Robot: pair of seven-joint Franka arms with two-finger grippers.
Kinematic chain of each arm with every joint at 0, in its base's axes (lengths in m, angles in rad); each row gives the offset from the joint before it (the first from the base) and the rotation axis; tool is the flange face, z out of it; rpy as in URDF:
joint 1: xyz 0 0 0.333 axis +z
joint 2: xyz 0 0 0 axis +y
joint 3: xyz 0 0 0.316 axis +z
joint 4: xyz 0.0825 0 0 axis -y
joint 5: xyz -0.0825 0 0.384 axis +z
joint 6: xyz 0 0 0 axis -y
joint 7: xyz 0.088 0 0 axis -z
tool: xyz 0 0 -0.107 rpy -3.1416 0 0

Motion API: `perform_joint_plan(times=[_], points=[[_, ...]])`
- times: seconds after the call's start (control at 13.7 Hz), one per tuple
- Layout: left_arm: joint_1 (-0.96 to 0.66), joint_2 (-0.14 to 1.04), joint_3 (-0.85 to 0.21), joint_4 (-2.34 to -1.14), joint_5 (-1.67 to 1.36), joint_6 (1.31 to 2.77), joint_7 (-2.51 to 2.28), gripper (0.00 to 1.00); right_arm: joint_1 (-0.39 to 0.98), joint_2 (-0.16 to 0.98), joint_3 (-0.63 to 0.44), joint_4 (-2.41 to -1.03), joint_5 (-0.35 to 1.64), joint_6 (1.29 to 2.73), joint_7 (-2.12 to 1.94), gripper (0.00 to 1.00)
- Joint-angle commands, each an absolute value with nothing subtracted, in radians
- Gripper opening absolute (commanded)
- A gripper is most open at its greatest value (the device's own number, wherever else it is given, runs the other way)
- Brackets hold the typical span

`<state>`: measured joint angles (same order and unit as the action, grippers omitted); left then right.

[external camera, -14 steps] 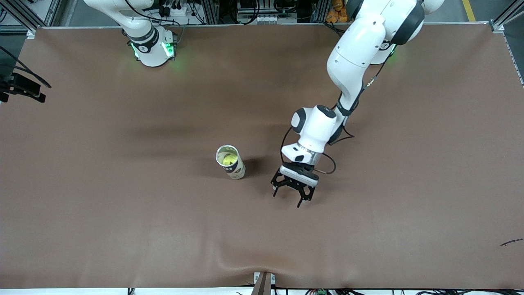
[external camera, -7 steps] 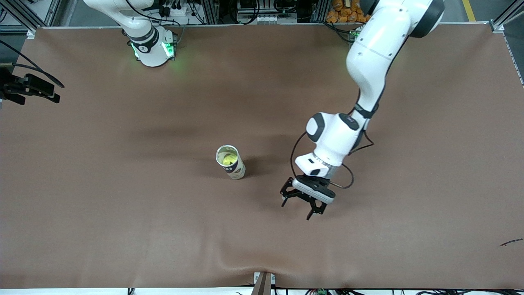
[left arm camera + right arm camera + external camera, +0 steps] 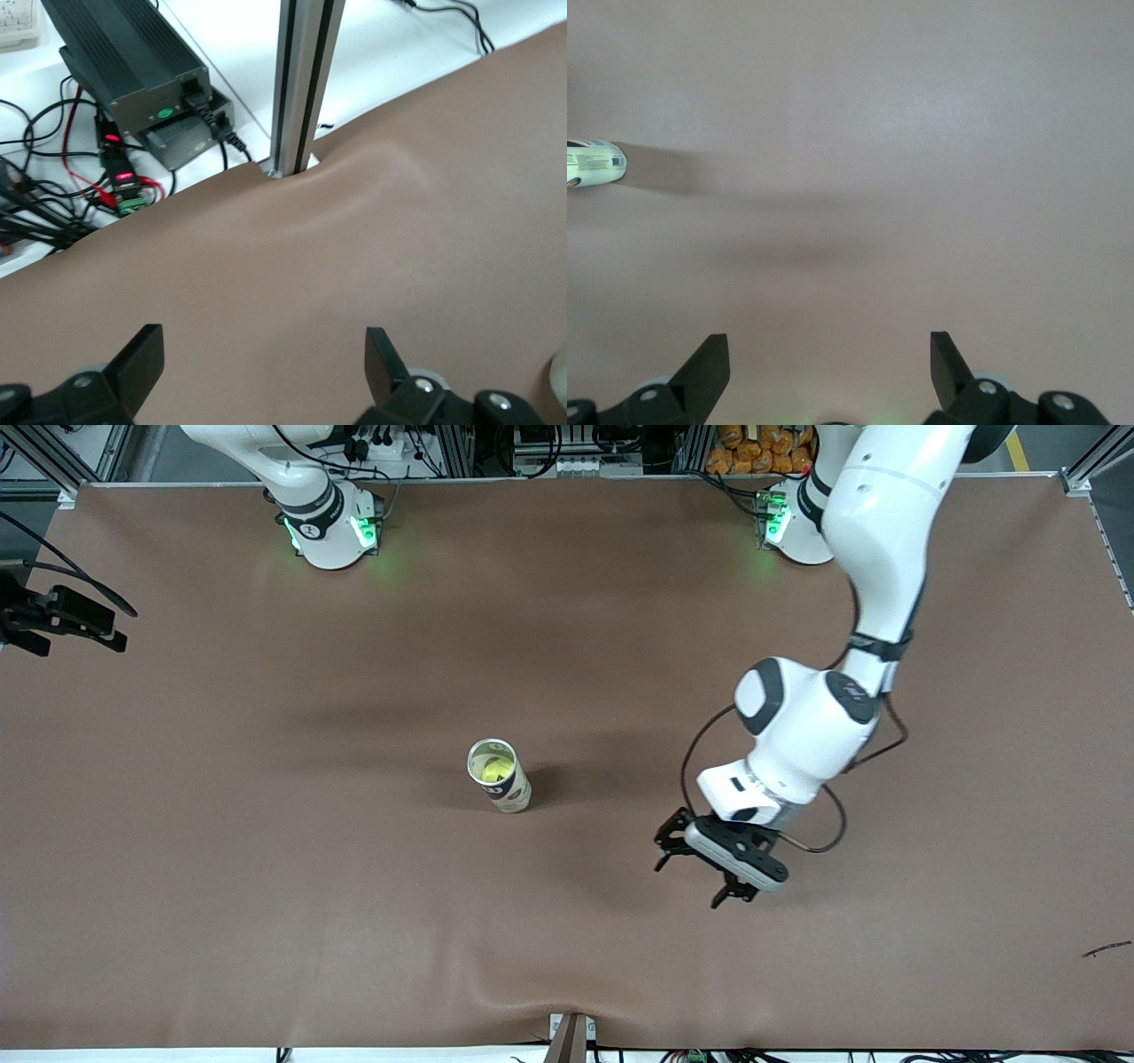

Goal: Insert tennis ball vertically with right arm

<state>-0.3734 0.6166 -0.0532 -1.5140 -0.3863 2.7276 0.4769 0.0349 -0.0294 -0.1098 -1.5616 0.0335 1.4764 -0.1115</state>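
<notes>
You have wide bare table [image 3: 266,921] on every side of the can [image 3: 501,779]. It stands upright near the middle of the table, well apart from all four edges and from both grippers.

The left gripper [image 3: 700,875] hangs over the table toward the left arm's end, beside the can but well clear of it. Its fingers [image 3: 142,359] are spread apart and hold nothing. Its wrist camera shows the table's near edge, where the covering bulges up around a metal post [image 3: 299,88], with a dark box [image 3: 133,62] and cables just off the edge.

The right gripper [image 3: 60,615] sits over the table's edge at the right arm's end. Its fingers [image 3: 709,363] are also wide apart and empty, with the can [image 3: 594,166] far off in its wrist view.

The can is pale with a dark band, and its top is open. Inside you can see something yellow-green, probably the tennis ball [image 3: 493,767], though the rim hides most of it.
</notes>
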Motion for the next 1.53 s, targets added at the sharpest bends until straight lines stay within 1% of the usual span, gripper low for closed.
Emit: perform_joint_plan(times=[0.0, 0.29, 0.66, 0.95, 1.17, 1.31, 1.46], points=[[-0.373, 0.56, -0.008, -1.488, -0.313, 2.558, 0.472, 1.0, 0.048, -0.029, -0.104, -1.5, 0.02, 1.445, -0.106, 1.0], [-0.354, 0.454, 0.026, -1.486, -0.214, 2.308, 0.469, 1.0, 0.046, -0.028, -0.107, -1.494, 0.015, 1.434, -0.106, 1.0], [-0.278, 0.353, 0.025, -1.488, -0.095, 2.088, 0.474, 1.0, 0.037, -0.028, -0.112, -1.485, 0.011, 1.434, -0.106, 1.0], [-0.213, 0.278, 0.026, -1.488, -0.097, 1.896, 0.466, 1.0, 0.034, -0.028, -0.112, -1.485, -0.002, 1.436, -0.109, 1.0], [-0.143, 0.227, 0.02, -1.486, -0.112, 1.801, 0.401, 1.0, 0.005, -0.028, -0.112, -1.483, -0.015, 1.436, -0.112, 1.0], [-0.146, 0.207, 0.021, -1.486, -0.1, 1.744, 0.295, 1.0, -0.011, -0.026, -0.11, -1.476, -0.012, 1.436, -0.117, 1.0], [-0.14, 0.198, 0.028, -1.486, -0.103, 1.721, 0.223, 1.0, -0.003, -0.028, -0.106, -1.473, -0.011, 1.436, -0.112, 1.0]])
